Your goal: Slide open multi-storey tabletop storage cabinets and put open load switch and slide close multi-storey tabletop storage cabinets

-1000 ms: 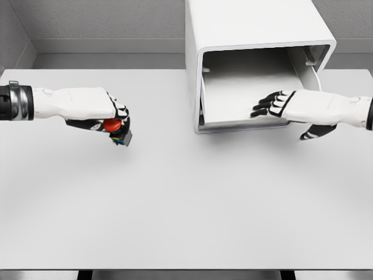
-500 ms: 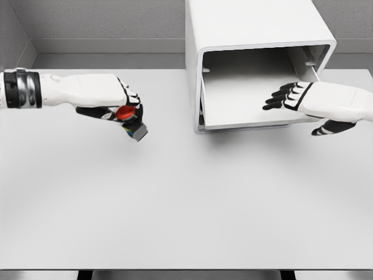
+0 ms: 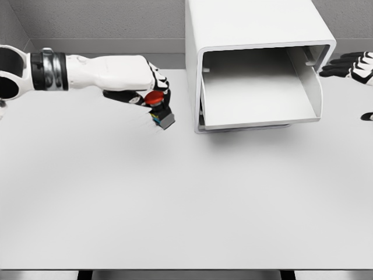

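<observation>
Left hand [image 3: 145,87] closed around switch [image 3: 159,111], red button up, grey base poking out below the fingers, raised over counter [image 3: 175,198]. Just right of that hand: cabinet [image 3: 250,35], drawer [image 3: 259,96] slid out and open. Farther right, at the frame edge beside the cabinet: right hand [image 3: 352,64], fingers spread, holding nothing.

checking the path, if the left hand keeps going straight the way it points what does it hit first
The left hand, shut on the switch, points rightward at the cabinet. It would likely meet the cabinet's left wall first, beside the open drawer; depth is unclear.
</observation>
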Controlling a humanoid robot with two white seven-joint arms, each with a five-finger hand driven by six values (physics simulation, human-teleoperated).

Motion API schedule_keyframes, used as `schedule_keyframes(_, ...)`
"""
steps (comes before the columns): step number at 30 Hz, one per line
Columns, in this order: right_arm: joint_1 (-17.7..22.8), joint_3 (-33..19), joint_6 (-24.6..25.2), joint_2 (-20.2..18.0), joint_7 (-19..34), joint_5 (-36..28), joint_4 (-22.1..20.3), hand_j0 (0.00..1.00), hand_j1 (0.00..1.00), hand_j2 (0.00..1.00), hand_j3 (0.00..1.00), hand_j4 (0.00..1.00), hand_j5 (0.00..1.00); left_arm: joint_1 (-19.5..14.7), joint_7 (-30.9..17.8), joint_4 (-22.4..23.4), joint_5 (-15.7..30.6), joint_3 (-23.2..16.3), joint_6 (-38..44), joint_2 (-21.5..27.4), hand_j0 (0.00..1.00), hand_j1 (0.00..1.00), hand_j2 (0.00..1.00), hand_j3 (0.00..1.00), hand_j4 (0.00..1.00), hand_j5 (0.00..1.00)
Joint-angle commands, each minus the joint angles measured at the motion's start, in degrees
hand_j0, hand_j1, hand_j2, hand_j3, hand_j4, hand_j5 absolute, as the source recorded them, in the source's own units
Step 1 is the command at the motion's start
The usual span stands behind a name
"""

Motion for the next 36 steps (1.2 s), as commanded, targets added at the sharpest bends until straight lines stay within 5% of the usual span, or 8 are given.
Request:
schedule_keyframes(1, 1.18, -5.79, -0.01, -0.44, 0.01, -1.47, 0.32, 1.0, 1.0, 1.0, 1.0, 1.0, 1.0, -0.09, -0.16, 0.69, 0.25, 0.05, 0.22, -3.27, 0.41, 0.41, 0.41, 0.41, 0.41, 0.41)
schedule_keyframes(2, 4.26, -5.88, -0.01, -0.53, 0.01, -1.47, 0.4, 1.0, 1.0, 1.0, 1.0, 1.0, 1.0, -0.62, -0.51, 0.69, 0.25, 0.05, 0.22, -4.24, 0.41, 0.41, 0.41, 0.41, 0.41, 0.41)
schedule_keyframes(5, 12.0, -5.71, -0.01, -0.79, 0.01, -1.38, -0.12, 0.61, 0.61, 0.61, 0.61, 0.61, 0.61, -3.16, -0.71, 0.69, 0.07, 0.05, 0.22, -7.49, 0.41, 0.41, 0.41, 0.41, 0.41, 0.41)
schedule_keyframes(10, 19.65, -5.44, -0.01, -1.94, 0.01, -0.85, -1.44, 0.6, 0.6, 0.6, 0.6, 0.6, 0.6, -5.19, -0.71, 2.62, -0.01, 0.05, 0.22, -12.94, 0.41, 0.41, 0.41, 0.41, 0.41, 0.41)
schedule_keyframes(12, 19.39, -4.13, -0.01, -1.76, 0.01, -0.94, -1.44, 0.6, 0.6, 0.6, 0.6, 0.6, 0.6, -5.8, -0.71, 6.22, -0.1, 0.05, 0.22, -16.27, 0.41, 0.41, 0.41, 0.41, 0.41, 0.41)
schedule_keyframes(18, 15.61, 1.85, -0.01, -2.11, 0.01, -0.59, -1.53, 0.6, 0.6, 0.6, 0.6, 0.6, 0.6, -7.91, -0.71, 21.96, -9.68, 0.14, 0.22, -29.11, 0.41, 0.41, 0.41, 0.41, 0.41, 0.41)
schedule_keyframes(21, 11.92, 5.8, -0.01, -2.02, 0.01, 0.47, -1.53, 0.61, 0.61, 0.61, 0.61, 0.61, 0.61, -8.35, -0.71, 22.05, -9.86, 0.23, 0.22, -29.2, 0.41, 0.41, 0.41, 0.41, 0.41, 0.41)
schedule_keyframes(36, 9.1, 10.03, -0.01, -1.76, 0.01, 0.99, -1.53, 0.62, 0.62, 0.62, 0.62, 0.62, 0.62, -8.35, -0.71, 22.14, -32.97, 0.14, 0.22, -34.56, 0.41, 0.41, 0.41, 0.41, 0.41, 0.41)
